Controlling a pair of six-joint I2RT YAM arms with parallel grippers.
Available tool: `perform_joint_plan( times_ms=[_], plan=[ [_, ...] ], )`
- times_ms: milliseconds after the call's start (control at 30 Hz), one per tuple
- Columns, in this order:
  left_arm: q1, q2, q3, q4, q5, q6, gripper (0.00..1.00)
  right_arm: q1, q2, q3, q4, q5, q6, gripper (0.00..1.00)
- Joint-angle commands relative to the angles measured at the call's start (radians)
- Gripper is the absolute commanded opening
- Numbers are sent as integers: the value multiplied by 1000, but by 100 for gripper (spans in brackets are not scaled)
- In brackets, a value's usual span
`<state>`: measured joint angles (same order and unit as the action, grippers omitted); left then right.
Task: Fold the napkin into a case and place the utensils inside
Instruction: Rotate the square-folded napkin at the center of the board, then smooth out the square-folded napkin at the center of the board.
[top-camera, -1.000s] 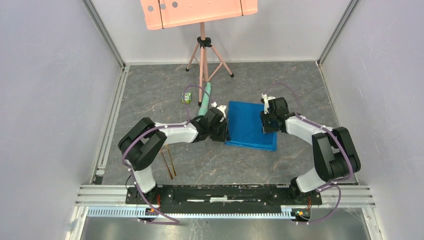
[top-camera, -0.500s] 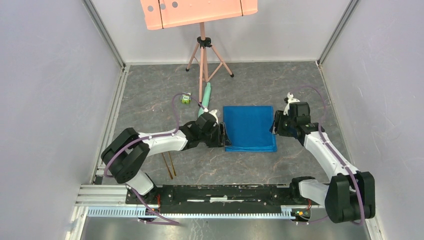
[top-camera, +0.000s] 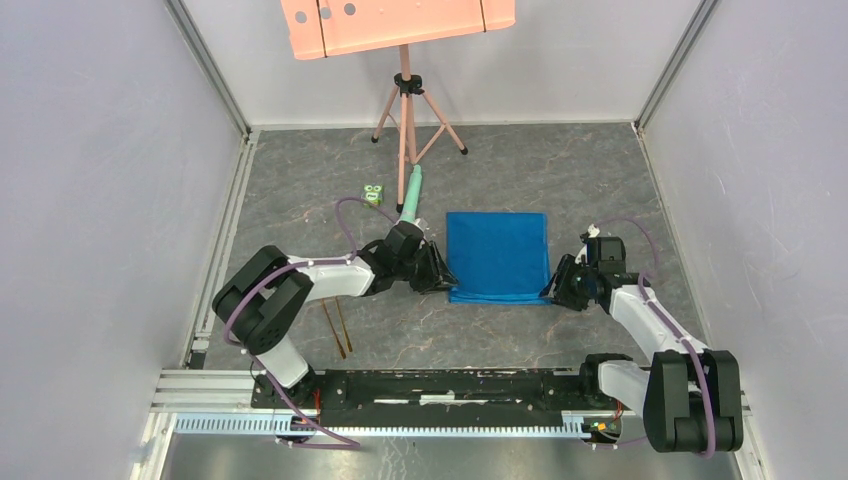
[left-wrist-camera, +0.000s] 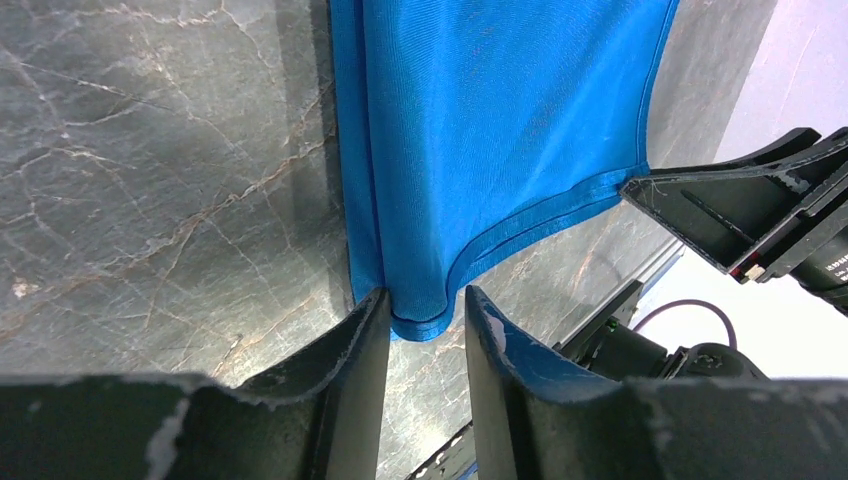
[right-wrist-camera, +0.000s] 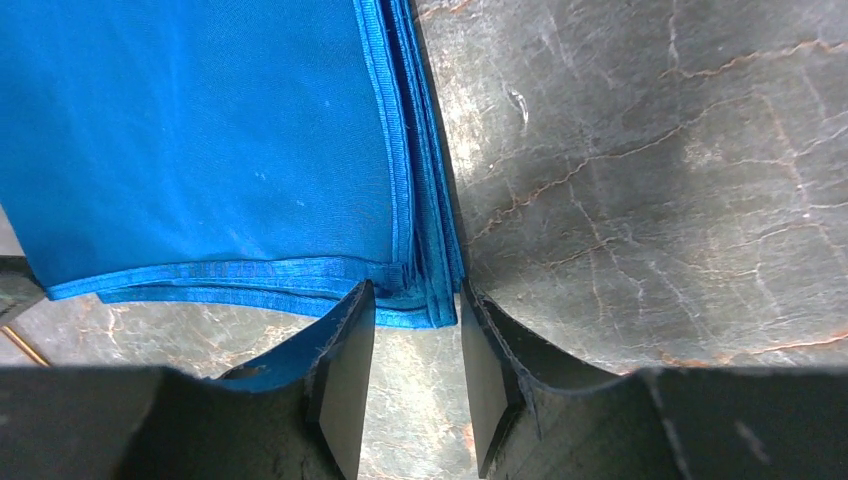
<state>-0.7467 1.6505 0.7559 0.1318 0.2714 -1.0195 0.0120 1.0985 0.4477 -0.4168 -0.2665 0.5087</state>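
Observation:
The bright blue napkin (top-camera: 497, 256) lies folded in a flat, layered rectangle at the middle of the floor. My left gripper (top-camera: 443, 284) is low at its near left corner. In the left wrist view the left gripper (left-wrist-camera: 427, 300) is open, and the napkin (left-wrist-camera: 500, 120) has its corner tip between the fingertips, against one finger. My right gripper (top-camera: 556, 293) is at the near right corner. The right gripper (right-wrist-camera: 415, 300) is open, its tips straddling the stacked hems of the napkin (right-wrist-camera: 200, 130). The gold utensils (top-camera: 337, 328) lie side by side at the near left.
A pale green tube (top-camera: 410, 195) and a small green toy (top-camera: 374, 195) lie behind the left arm. A pink tripod (top-camera: 405, 110) with a salmon board (top-camera: 400, 22) stands at the back. An aluminium rail (top-camera: 450, 385) runs along the near edge, with walls on both sides.
The right gripper came off the napkin's right edge, then moved toward me to its near right corner; the left gripper stayed by the near left corner. The napkin now lies flatter and squarer.

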Motion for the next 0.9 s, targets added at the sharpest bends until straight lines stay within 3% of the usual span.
perform_joint_plan(
  times_ms=[0, 233, 367, 633, 867],
  plan=[
    [0, 15, -7, 76, 25, -52, 39, -1, -12, -7, 46, -23, 46, 42],
    [-1, 14, -17, 77, 32, -32, 38, 0, -53, 96, -60, 69, -8, 45],
    [-2, 14, -29, 87, 33, -27, 35, 1, -72, 78, -43, 38, 5, 46],
    [-2, 7, -41, 91, 35, -19, 32, 1, -35, 26, 29, -5, 43, 38],
    [-2, 0, -50, 95, 35, -17, 32, 0, -24, -4, 55, 1, 56, 41]
  ],
)
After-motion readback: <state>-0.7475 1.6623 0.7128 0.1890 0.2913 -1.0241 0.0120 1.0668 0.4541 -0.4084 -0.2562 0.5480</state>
